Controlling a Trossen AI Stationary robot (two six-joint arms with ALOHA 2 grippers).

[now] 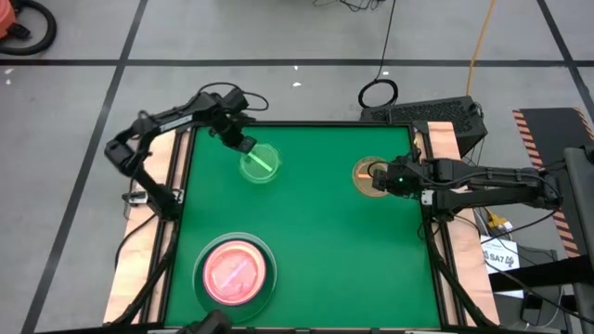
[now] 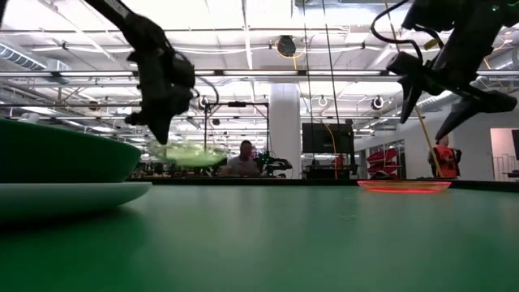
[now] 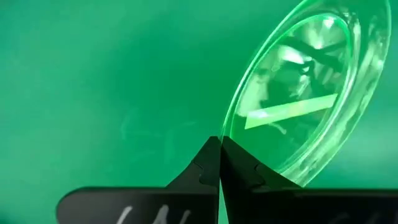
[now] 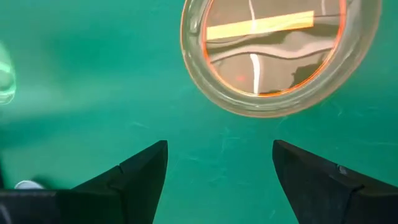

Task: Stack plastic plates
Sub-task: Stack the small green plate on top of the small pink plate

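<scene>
My left gripper (image 1: pixel 248 147) (image 2: pixel 162 134) is at the table's far left and is shut on a small translucent green plate (image 1: pixel 261 163) (image 2: pixel 188 154), which is lifted off the table. My right gripper (image 1: pixel 380 176) (image 4: pixel 221 168) hovers open at the far right, just above a small translucent orange plate (image 1: pixel 368 176) (image 4: pixel 280 56) that lies flat on the table. At the near left, a hot pink plate (image 1: pixel 235 271) sits in a stack of larger plates; the low view shows a dark green one (image 2: pixel 57 158) on a pale one (image 2: pixel 73 195). My left gripper pinches the green plate's rim (image 3: pixel 227 127) between its two shut fingertips (image 3: pixel 208 163). The fingers come down at a slant from the far left. The plate is lifted clear of the table and juts out beyond the fingertips, roughly level in the low view.
The green mat (image 1: pixel 325 250) lies bare in the middle and at the near right. Wooden rails (image 1: pixel 444 148) and black frame bars border the table's left and right sides. The room beyond the far edge holds people.
</scene>
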